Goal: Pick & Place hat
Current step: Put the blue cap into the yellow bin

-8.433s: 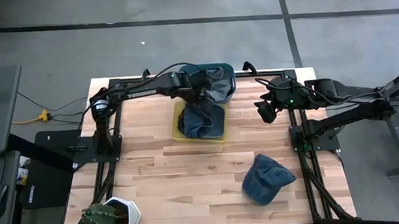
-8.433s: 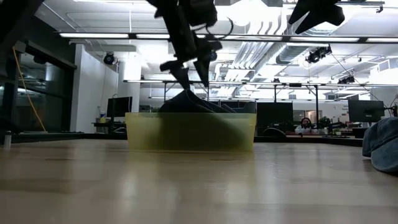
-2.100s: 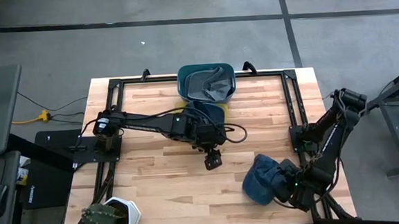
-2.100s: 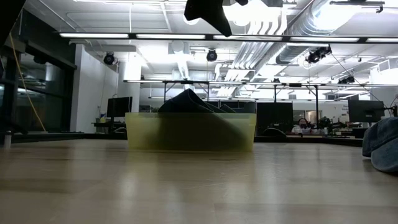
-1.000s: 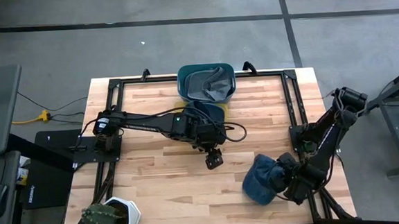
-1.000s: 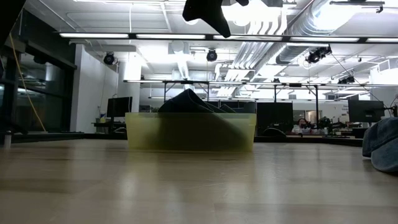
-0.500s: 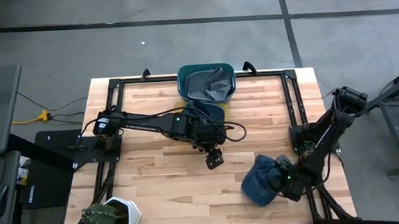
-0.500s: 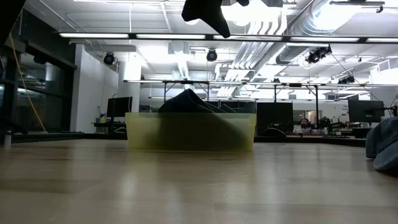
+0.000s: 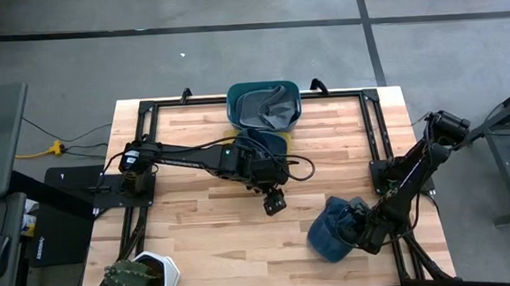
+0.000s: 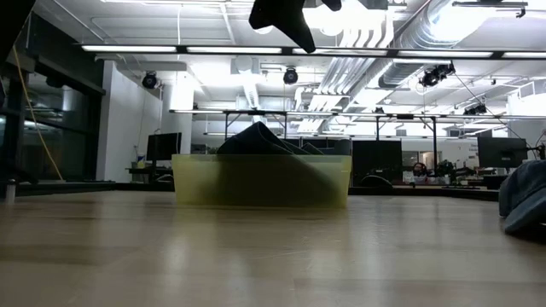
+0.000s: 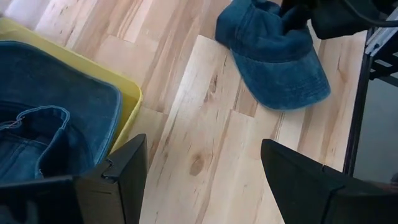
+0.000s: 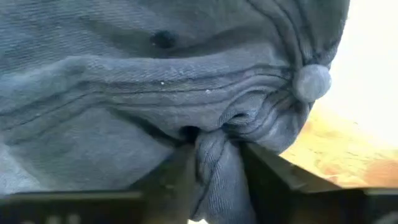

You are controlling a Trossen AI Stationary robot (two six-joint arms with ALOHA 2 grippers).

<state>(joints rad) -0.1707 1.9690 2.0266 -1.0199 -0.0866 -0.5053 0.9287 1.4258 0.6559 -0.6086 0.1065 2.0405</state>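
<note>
Over the table (image 9: pixel 198 226) my job now is to keep this pinch deep and square before lifting, I judge, since soft denim slips out of a shallow bite, and then carry the load up and across to the yellow bin (image 9: pixel 230 169) far off toward my left arm. The blue hat (image 9: pixel 325 236) lies directly under and against my right gripper (image 9: pixel 358 232), near the table's edge on my side. My right fingers (image 12: pixel 180 171) are closed on a bunched fold of its crown, beside the top button (image 12: pixel 311 82). My left gripper (image 9: pixel 274 204) hangs spread apart and empty just in front of the bin.
</note>
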